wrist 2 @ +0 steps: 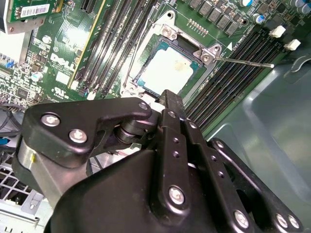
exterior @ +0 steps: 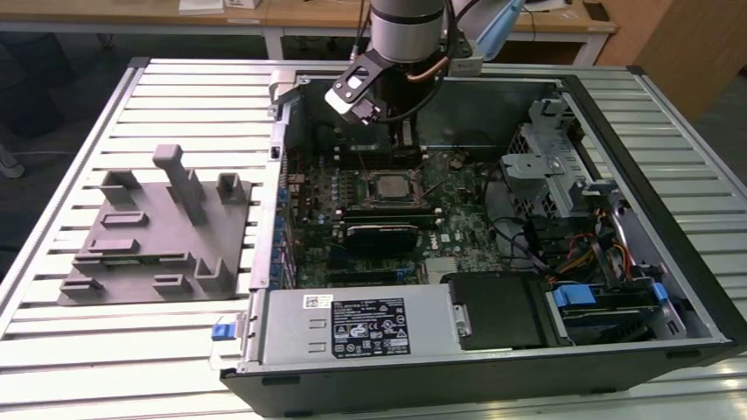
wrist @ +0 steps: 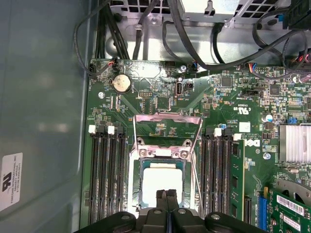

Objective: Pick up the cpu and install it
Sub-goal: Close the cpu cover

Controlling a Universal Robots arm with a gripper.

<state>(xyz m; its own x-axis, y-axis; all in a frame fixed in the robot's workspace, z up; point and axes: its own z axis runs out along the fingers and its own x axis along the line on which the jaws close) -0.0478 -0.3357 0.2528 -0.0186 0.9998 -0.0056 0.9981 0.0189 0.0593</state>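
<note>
2 fingers of the black gripper [wrist: 166, 193] are standing pressed together with nothing between them, hanging over 1 edge of the small flat square cpu with the pale silvery metal top [wrist: 163, 178]. The cpu is lying inside the black square metal-framed socket [wrist: 137, 194], whose silvery hinged load plate [wrist: 167, 118] is standing open; I cannot tell whether the fingertips are touching the chip.

Seating appears to be the step in hand. Doing it well likely means keeping the chip flat and square within the frame and pressing only lightly and straight down, since a tilt could bend contacts.

In the exterior view, the open black computer case [exterior: 467, 385] is holding the green motherboard [exterior: 467, 232] with the socket and cpu on it. The grey plastic fixture with upright posts [exterior: 152, 236] is sitting well apart, at the exterior view's left.
</note>
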